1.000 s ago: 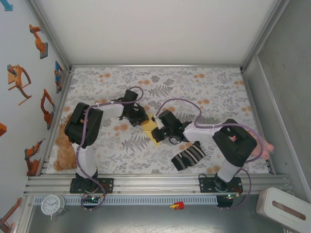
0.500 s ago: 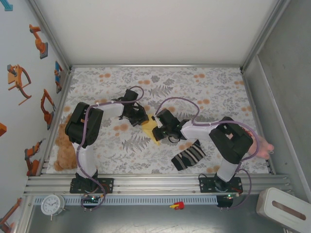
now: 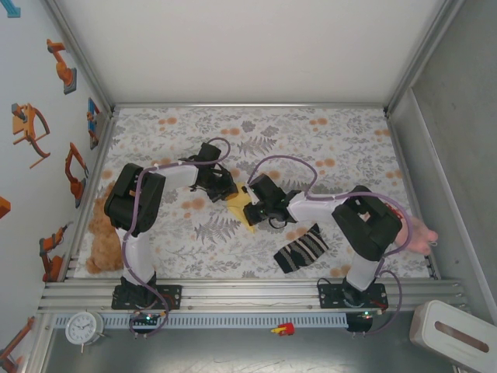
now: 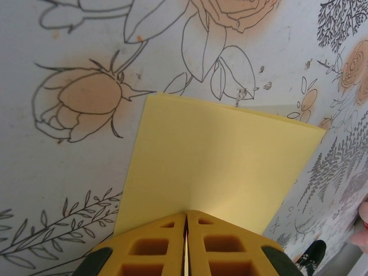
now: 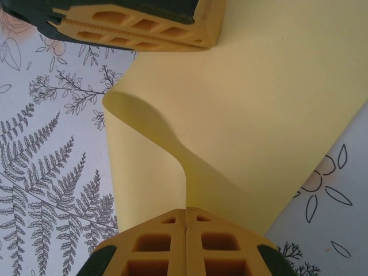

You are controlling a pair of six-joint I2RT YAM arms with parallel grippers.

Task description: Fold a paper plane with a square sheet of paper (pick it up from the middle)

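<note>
Rightward, the right arm (image 3: 365, 221) has drawn its elbow in, nudging the right jaws slightly nearer the left jaws. Beneath both lies the flowered bench (image 3: 334, 148). Between the 2 jaws lies the square sheet of paper (image 5: 259, 103), the right pair clenched on its curled edge, the left pair pressing it down, the span bowed. It looks light, limp and easily torn, so an edge pinch suits. Base-side of the right jaws, well apart, the striped sock (image 3: 301, 250) blocks nothing.

Pale-yellow square sheet of paper (image 5: 259, 103), one edge curled upward
</note>
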